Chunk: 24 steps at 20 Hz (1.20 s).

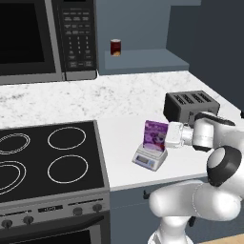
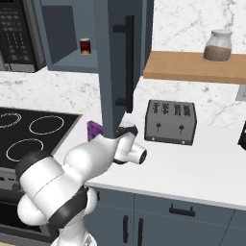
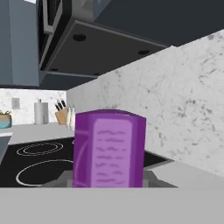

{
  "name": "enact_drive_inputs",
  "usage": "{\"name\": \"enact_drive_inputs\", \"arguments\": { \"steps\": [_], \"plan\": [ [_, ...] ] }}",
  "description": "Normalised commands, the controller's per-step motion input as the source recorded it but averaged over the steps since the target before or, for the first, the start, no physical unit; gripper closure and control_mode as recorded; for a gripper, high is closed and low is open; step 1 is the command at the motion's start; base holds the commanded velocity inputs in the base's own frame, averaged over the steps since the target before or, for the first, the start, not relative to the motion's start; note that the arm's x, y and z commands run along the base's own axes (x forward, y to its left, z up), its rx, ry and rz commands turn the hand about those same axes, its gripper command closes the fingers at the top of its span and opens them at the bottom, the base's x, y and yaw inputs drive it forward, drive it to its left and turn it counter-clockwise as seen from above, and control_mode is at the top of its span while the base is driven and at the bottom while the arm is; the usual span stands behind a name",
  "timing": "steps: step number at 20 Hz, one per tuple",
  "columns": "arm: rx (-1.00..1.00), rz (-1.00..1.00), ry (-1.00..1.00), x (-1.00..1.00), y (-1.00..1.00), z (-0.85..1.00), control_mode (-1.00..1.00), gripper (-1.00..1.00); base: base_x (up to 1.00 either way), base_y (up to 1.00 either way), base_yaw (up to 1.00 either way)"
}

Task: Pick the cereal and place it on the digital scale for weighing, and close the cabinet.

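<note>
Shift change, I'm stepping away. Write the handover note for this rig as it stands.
Gripper: shut on the cereal, gripping it from the side.
Cereal: upright on the top plate of the digital scale, on the counter right of the stove; not yet released.
Cabinet: door hangs open, a dark red can on the shelf inside.
Done: cereal picked and brought onto the scale.
Left: open the jaws, back the hand off without tipping the box, then swing the cabinet door closed.

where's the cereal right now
In the left base view the cereal stands upright on the scale, on the white counter right of the stove and in front of the toaster, with the gripper against its right side.
</note>
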Motion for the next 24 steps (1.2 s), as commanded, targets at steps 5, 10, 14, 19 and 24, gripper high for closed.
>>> {"name": "enact_drive_inputs", "arguments": {
  "steps": [5,10,14,19,24],
  "plan": [
    [0.0,0.0,0.0,0.18,0.0,-0.06,-1.0,1.0,0.0,0.0,0.0],
    [0.0,0.0,0.0,0.0,0.09,-0.06,-1.0,1.0,0.0,0.0,0.0],
    [-0.01,0.0,0.0,0.0,0.08,-0.28,-1.0,1.0,0.0,0.0,0.0],
    [-0.04,0.0,-0.02,0.0,0.18,-0.38,-1.0,1.0,0.0,0.0,0.0],
    [-0.06,0.0,-0.06,-0.01,0.25,-0.33,-1.0,-1.0,0.0,0.0,0.0]
  ]
}}
